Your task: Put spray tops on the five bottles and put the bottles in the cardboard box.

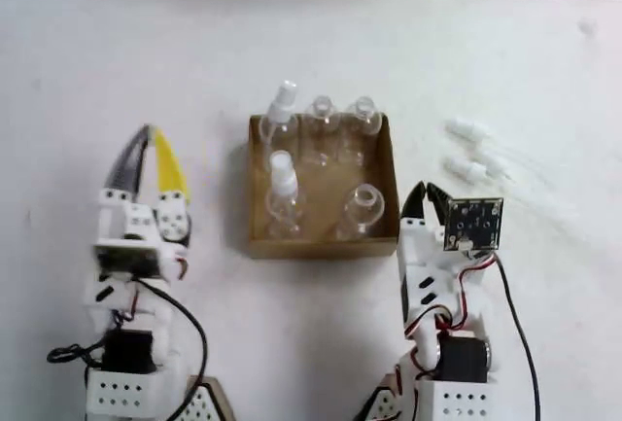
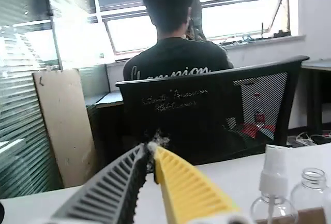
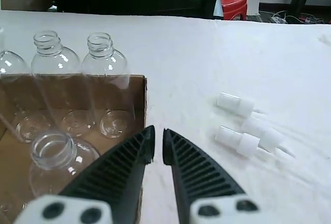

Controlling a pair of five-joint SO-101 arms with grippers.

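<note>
- Since three of the five bottles are seen without tops, the task is judged partly done. All five clear plastic bottles stand upright inside the cardboard box (image 1: 326, 246).
- Two capped bottles are found along the box side nearer the left arm, one in the far corner (image 1: 280, 122) and one in the near corner (image 1: 282, 195).
- Three open bottles are left: the middle one of the far row (image 1: 321, 124), the far corner one (image 1: 362, 122) and the near corner one (image 1: 362, 209) on the right arm's side of the box.
- Three loose spray tops (image 1: 466, 129) (image 1: 491, 160) (image 1: 465, 168) lie on the table (image 1: 117, 52), well apart from the box, beyond its right-arm side.
- The left end effector (image 1: 152, 133) is placed beside the box on the opposite side; its fingers are closed tip to tip and nothing is held.
- The right end effector (image 3: 158, 133) is placed just off the box's near corner; only a narrow gap is kept between its fingers and nothing is held.
- The spray tops are judged light, stiff and apt to roll, and a thin tube appears to trail from each. Hold is best taken across the white head, not the tube.
- The bottles are judged light, smooth and thin-walled, easily tipped or squeezed, so each should be steadied at the neck while a top is seated.
</note>
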